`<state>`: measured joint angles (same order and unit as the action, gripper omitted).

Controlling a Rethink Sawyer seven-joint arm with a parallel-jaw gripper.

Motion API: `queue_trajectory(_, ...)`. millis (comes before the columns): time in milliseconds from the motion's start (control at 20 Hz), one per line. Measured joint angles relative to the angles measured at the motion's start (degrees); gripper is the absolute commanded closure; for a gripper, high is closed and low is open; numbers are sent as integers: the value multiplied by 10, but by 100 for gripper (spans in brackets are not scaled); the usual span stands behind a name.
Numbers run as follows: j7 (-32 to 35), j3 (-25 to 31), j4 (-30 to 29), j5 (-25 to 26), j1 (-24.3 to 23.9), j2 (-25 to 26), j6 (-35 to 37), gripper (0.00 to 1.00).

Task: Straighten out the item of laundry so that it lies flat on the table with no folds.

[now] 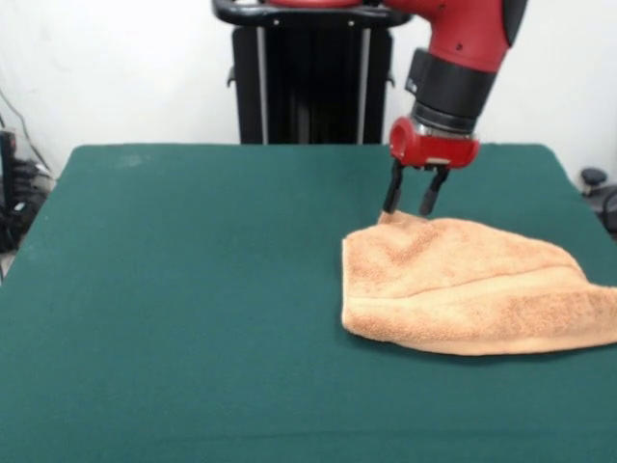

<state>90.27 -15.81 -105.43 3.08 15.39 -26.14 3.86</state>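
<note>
The orange-tan towel (472, 294) lies on the right part of the green table (193, 309), folded over on itself, with a thick doubled edge along its near side and its right end running past the picture's edge. My gripper (409, 209) comes down from the red arm at the top right and stands at the towel's far left corner. Its two black fingers are apart, with the tips just at or above the raised corner of the cloth. I cannot tell if the tips touch the cloth.
The robot's black pedestal (310, 77) stands behind the table's far edge. Dark equipment and cables (14, 193) sit off the table's left side, and a dark object (600, 193) off its right side.
</note>
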Motion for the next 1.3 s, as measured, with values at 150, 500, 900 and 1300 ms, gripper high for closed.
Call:
queue_trajectory(150, 0, 1, 0, 0, 2, 11, 0, 0)
queue_trajectory(500, 0, 9, 0, 0, 2, 34, 0, 0)
queue_trajectory(900, 0, 14, 0, 0, -1, 38, -3, 0)
queue_trajectory(1300, 0, 14, 0, 0, -1, 38, -4, 0)
